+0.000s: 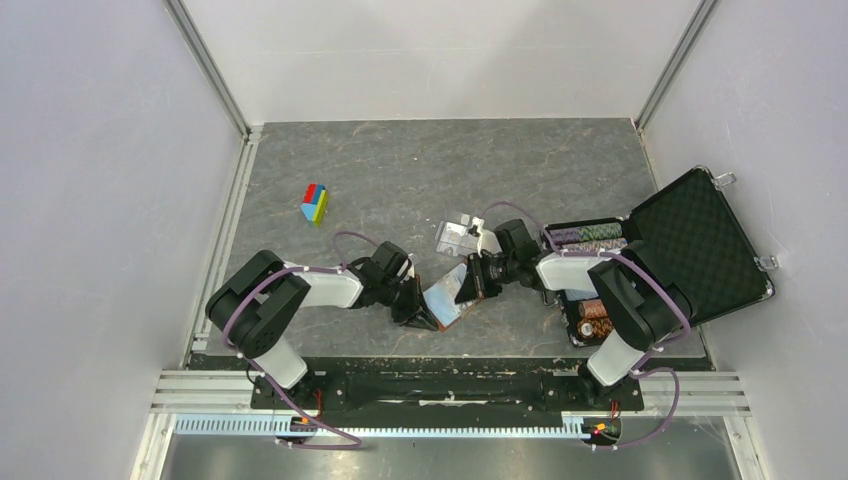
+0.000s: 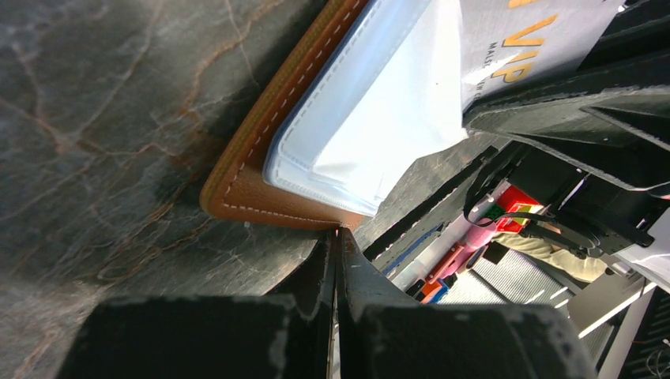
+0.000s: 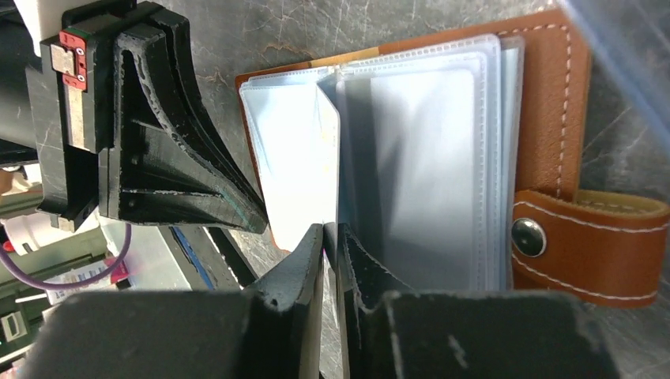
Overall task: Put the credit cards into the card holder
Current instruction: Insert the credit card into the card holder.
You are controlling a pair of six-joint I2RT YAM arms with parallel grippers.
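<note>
The card holder [image 1: 447, 300] is a brown leather wallet lying open between the two arms, its clear sleeves [image 3: 427, 166] fanned and its snap tab [image 3: 585, 237] to one side. My left gripper [image 2: 340, 233] is shut on the brown cover's edge [image 2: 261, 197]; the top view has it [image 1: 420, 310] at the wallet's left corner. My right gripper [image 3: 330, 229] stands over the sleeves, jaws a hair apart, a grey credit card [image 2: 513, 47] with gold lettering edge-on between the tips. That card [image 3: 353, 158] runs in among the sleeves. A pale card [image 3: 423, 174] sits in one sleeve.
A clear plastic tray [image 1: 458, 237] lies just behind the wallet. A big black foam-lined case [image 1: 690, 245] stands open at the right with stacks of chips [image 1: 590, 238] in it. A small coloured block [image 1: 315, 203] rests far left. White walls enclose the grey table.
</note>
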